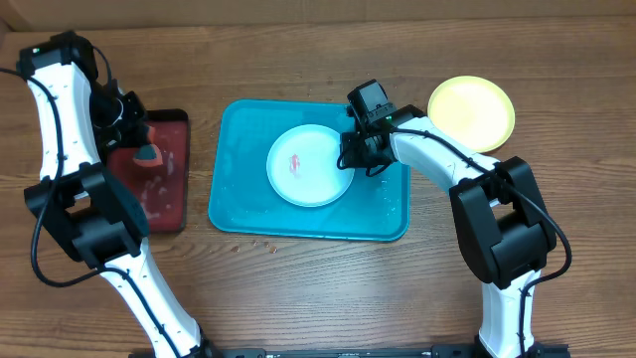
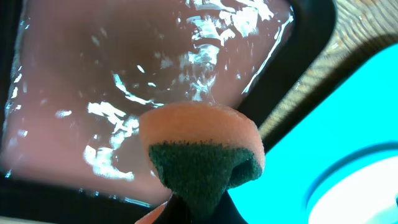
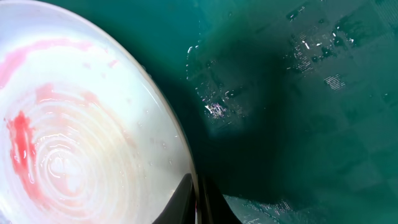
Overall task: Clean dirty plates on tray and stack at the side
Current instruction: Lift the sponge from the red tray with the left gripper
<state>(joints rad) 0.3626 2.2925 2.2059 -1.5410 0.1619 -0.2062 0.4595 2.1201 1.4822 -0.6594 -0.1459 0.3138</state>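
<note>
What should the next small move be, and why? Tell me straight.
Probably swing the left gripper with its sponge from over the red tray across to the white plate. The right gripper is shut on that plate's rim, steadying it on the blue tray, and a red smear shows on it.

I've got the round white plastic plate [image 1: 310, 165] sitting mid-way on the big turquoise rectangular plastic tray [image 1: 238, 204]. It has red smears near its centre, and the tray floor looks wet. The round yellow-green plastic plate [image 1: 471, 111] lies flat off the tray, just past its upper right corner in the overhead view.
</note>
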